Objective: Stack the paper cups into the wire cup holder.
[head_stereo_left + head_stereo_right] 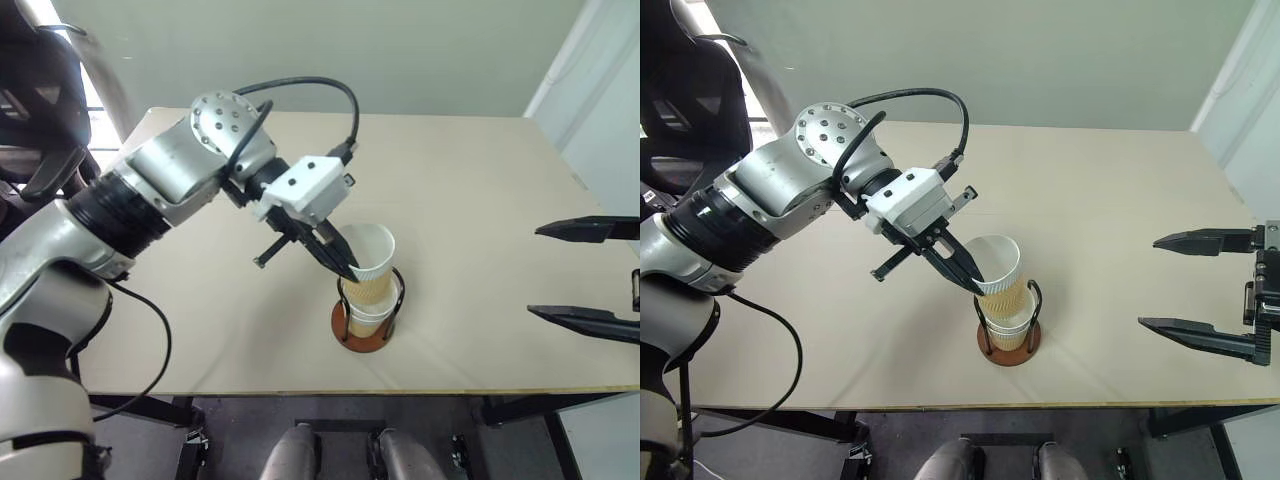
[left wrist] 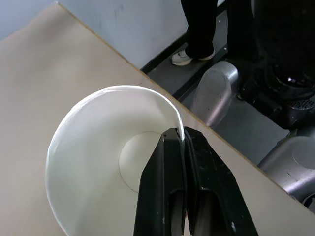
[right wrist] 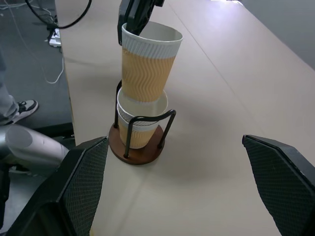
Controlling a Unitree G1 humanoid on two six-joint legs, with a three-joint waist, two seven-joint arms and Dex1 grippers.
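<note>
My left gripper point(image 1: 347, 266) is shut on the rim of a tan paper cup point(image 1: 372, 262), one finger inside and one outside; the wrist view shows its white inside point(image 2: 98, 162) and the fingers point(image 2: 170, 196) pinching the rim. This cup leans slightly, and its bottom sits in the mouth of two nested paper cups point(image 3: 140, 112) standing in the wire cup holder point(image 3: 135, 150). The holder's brown base point(image 1: 362, 338) is near the table's front edge. My right gripper point(image 1: 1148, 282) hangs open to the right of the holder, nothing between its fingers.
The beige table point(image 1: 460, 170) stretches back and to both sides of the holder. Its front edge point(image 1: 400, 390) runs just below the holder. A person's shoe point(image 2: 184, 58) stands on the floor off the table's front edge. A black chair point(image 1: 690, 100) is at the far left.
</note>
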